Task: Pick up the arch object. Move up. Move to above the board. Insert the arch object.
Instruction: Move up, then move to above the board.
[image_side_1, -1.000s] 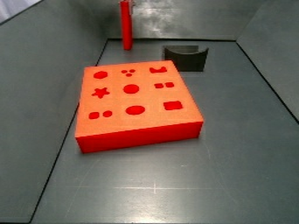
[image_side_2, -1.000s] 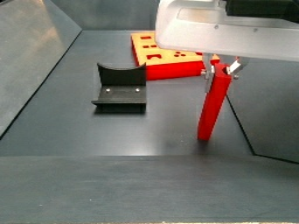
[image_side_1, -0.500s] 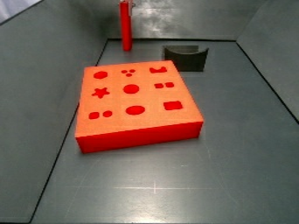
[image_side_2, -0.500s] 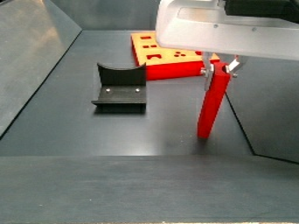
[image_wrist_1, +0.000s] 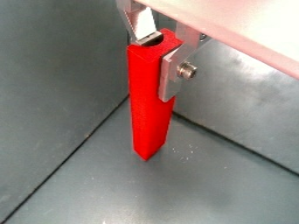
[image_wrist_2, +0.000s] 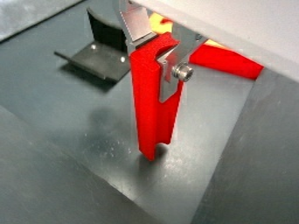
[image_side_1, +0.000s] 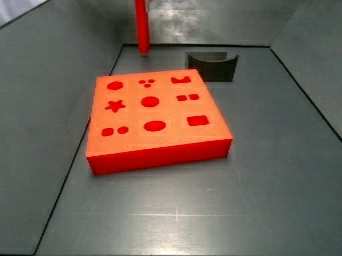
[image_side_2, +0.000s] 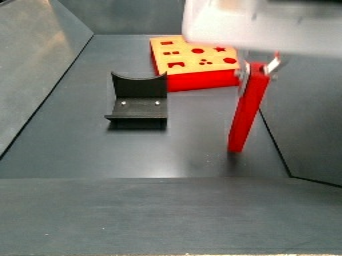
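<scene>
We are holding a tall red rod (image_wrist_1: 149, 96) in the end effector (image_wrist_1: 156, 54), whose two silver fingers (image_wrist_2: 173, 72) are pinching the rod near its top end, as both wrist views show. The rod is hanging upright with its lower tip just above the dark surface (image_side_2: 160, 150), or maybe touching it; we cannot tell which. In a side view the rod (image_side_2: 246, 108) is standing to one side of the dark L-shaped fixture (image_side_2: 136, 98), well apart from it, and the board (image_side_2: 195, 62) is lying behind, flat on the surface. The other fixed camera shows the board (image_side_1: 151, 118) with its star, circles and square recesses all open, and the rod (image_side_1: 142, 25) far behind it. The piece in our grasp is this red rod, and it is the arch object. So we judge that we are in the lifting step. Next we need to rise straight up, keeping the grip firm, then travel over the board and line the piece up with its matching recess.
</scene>
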